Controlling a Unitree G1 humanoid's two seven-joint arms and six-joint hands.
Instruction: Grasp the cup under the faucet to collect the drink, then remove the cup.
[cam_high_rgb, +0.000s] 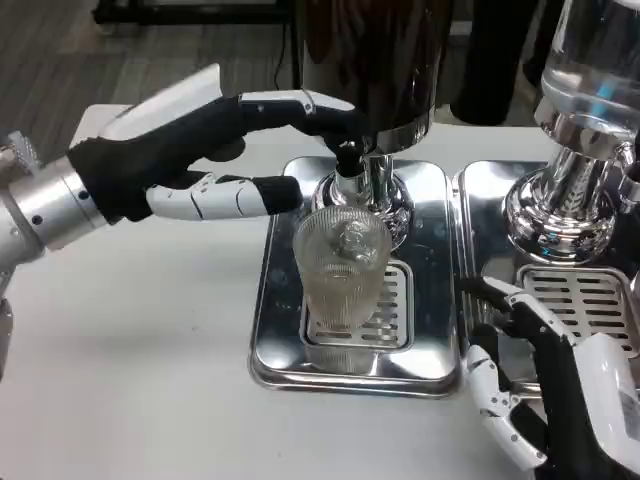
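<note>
White tabletop (140, 340) spreads under everything we work on, and on it stand two drink dispensers side by side. We face the dark dispenser (365, 60) at the centre, with its polished steel base tray (275, 300); a second, clear-tanked dispenser (590, 80) stands to the right on its own tray.

Our left hand (215, 150) reaches in high from the left, fingers spread and gripping nothing; its upper fingers stretch to the faucet (350, 160), where they seem to touch or press the tap, though we cannot tell for sure. Our right hand (525, 390) waits low beside the tray's right edge, fingers loosely apart and empty.

We judge that the filling step is in hand: the cup (342, 265) stands upright on the slotted drip grille (385, 305), directly beneath the faucet, with neither hand on it. Next we would need one hand to close around the cup's sides and lift it straight, keeping it level.

The cup is clear, ribbed plastic or glass, wider at the rim; we cannot tell whether any drink is inside.
</note>
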